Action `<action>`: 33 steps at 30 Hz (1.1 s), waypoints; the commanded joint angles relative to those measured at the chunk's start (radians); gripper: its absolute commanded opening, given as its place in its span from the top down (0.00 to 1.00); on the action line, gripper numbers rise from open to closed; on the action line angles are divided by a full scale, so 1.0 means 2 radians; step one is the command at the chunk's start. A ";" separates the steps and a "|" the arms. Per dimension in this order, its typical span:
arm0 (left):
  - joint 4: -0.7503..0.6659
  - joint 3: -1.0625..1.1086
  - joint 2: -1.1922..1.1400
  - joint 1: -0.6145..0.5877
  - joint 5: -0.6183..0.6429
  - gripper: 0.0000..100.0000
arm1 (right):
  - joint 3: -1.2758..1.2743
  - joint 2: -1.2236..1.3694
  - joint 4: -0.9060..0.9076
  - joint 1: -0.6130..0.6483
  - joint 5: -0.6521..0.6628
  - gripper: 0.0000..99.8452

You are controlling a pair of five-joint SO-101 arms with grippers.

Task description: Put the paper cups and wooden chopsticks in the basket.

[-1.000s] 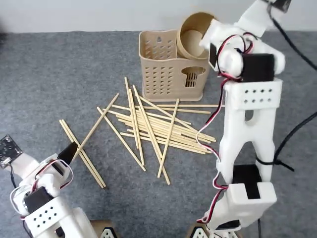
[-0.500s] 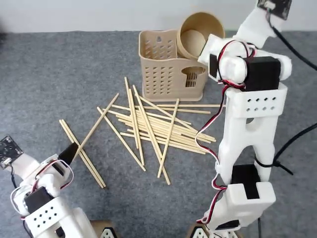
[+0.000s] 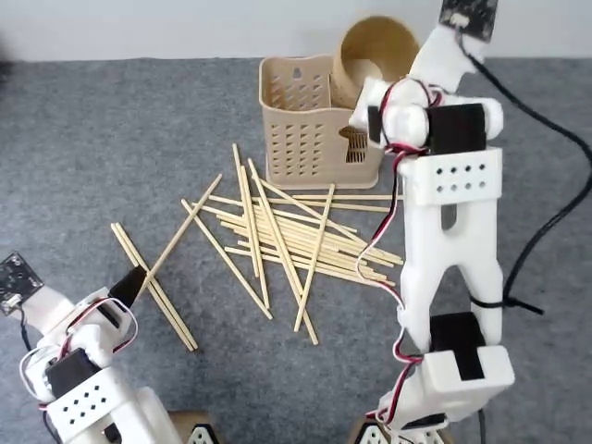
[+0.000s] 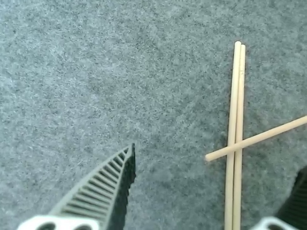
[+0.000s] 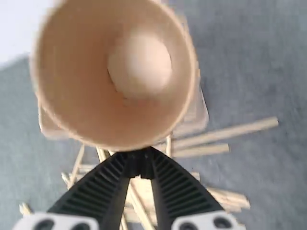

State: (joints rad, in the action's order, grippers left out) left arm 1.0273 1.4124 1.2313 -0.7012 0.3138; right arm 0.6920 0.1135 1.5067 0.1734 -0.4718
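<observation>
At the table's near left corner, left gripper (image 4: 218, 160): black ribbed fingers spread wide, nothing between them, poised over the grey, felt-like mat (image 3: 92, 139). Just beside it, pair of chopsticks (image 3: 154, 287): two slim, pale, round wooden sticks lying side by side and touching, with a third stick crossing over them at an angle. Centre of the mat, heap of chopsticks (image 3: 296, 236): many like sticks, loosely crisscrossed and flat on the mat, its far edge close to the basket's foot. Behind the heap, basket (image 3: 305, 129): beige plastic, boxy, upright, walls pierced with rows of small slots, divided into compartments. At the basket's far right corner, paper cup (image 3: 375, 55): tan, round, tapering, tilted with its open mouth showing; whether it touches the basket cannot be told. Right gripper (image 5: 140, 165): clamped on the cup's rim.
</observation>
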 commanded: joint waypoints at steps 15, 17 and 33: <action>-0.010 -0.007 0.009 0.001 0.005 0.53 | 0.002 -0.066 0.084 0.020 0.025 0.99; -0.027 -0.008 0.009 0.001 0.003 0.53 | 0.002 -0.072 0.126 0.023 0.030 0.99; -0.165 -0.006 0.009 -0.001 -0.111 1.00 | -0.206 -0.222 0.140 0.038 0.101 0.99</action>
State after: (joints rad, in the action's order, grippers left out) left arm 0.7234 1.4124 1.2313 -0.7027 0.1158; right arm 0.3130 -0.2624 1.7538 0.2424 -0.2785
